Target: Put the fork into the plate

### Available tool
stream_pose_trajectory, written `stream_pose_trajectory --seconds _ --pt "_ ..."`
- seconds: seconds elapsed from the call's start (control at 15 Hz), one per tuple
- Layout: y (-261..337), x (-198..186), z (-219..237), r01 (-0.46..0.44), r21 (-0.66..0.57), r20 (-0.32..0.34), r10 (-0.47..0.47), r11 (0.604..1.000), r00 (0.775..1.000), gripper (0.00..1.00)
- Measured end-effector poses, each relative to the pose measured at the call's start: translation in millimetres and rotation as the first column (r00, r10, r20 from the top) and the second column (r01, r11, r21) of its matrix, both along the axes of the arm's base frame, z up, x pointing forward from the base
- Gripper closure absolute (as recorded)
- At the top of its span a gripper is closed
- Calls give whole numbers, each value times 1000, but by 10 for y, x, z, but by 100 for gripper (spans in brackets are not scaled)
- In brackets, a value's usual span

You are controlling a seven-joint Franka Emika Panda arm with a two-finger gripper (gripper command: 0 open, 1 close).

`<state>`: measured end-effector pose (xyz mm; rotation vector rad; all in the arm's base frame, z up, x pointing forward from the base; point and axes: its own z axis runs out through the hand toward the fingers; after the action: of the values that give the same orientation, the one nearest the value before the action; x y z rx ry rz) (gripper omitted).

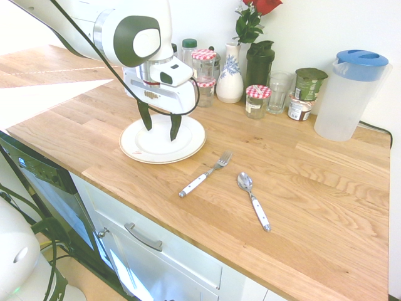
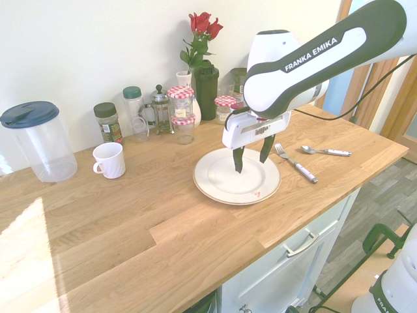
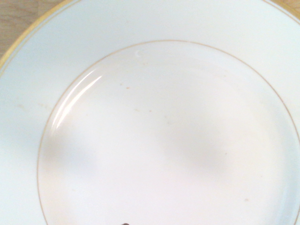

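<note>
The round white plate [image 1: 188,149] [image 2: 215,186] [image 3: 154,136] with a thin gold rim line lies on the wooden counter. My gripper [image 1: 160,128] [image 2: 252,158] hangs just over the plate's middle, open, with nothing between its dark fingers. The fork [image 1: 205,174] [image 2: 295,163], silver tines and a white riveted handle, lies flat on the counter beside the plate, apart from it and from the gripper. The wrist view is filled by the bare plate.
A white-handled spoon [image 1: 254,200] [image 2: 326,151] lies beyond the fork. Jars [image 1: 257,101], a vase with roses [image 1: 230,78], a dark shaker [image 1: 259,63], a clear jug [image 1: 348,94] and a white mug [image 2: 109,160] line the wall side. The counter's front edge [image 1: 156,216] runs near the cutlery.
</note>
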<state>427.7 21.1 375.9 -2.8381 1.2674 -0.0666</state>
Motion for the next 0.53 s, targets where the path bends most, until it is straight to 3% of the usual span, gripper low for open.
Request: stream_pose_trajectory --seconds 0.2,0.53 --pt "-35 -15 -16 -15 -18 -18 15 1000 1000 0" --pt "-372 82 180 -17 -85 11 18 996 1000 0"
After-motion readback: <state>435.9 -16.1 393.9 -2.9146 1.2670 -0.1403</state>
